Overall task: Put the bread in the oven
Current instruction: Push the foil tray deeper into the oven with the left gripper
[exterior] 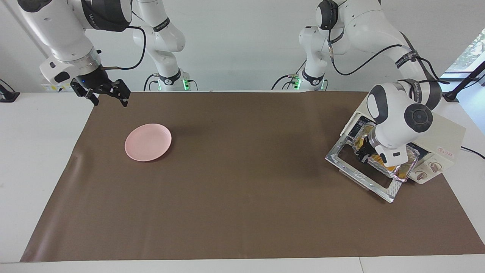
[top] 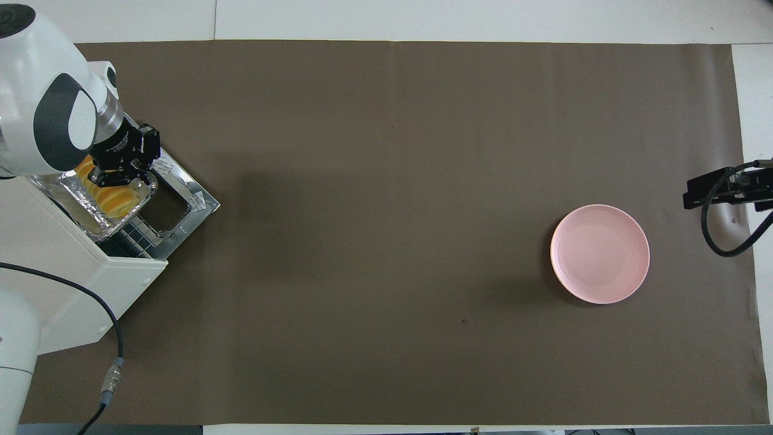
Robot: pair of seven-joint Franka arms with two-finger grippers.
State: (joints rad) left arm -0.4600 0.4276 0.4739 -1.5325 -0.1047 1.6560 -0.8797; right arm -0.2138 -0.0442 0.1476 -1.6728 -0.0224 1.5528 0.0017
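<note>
White arms (exterior: 382, 26), black cables (exterior: 138, 45)

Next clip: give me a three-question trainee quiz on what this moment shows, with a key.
1. True or false: the oven door is closed.
2. What does the bread lie in? A) the pink plate B) a foil tray C) bare on the mat
3. Which gripper is at the tray, and which waits over the table edge near the plate?

Key
1. False: the door is folded down, and the tray sits partly in the opening.
2. B.
3. The left gripper is shut on the tray's edge. The right gripper waits, open.
</note>
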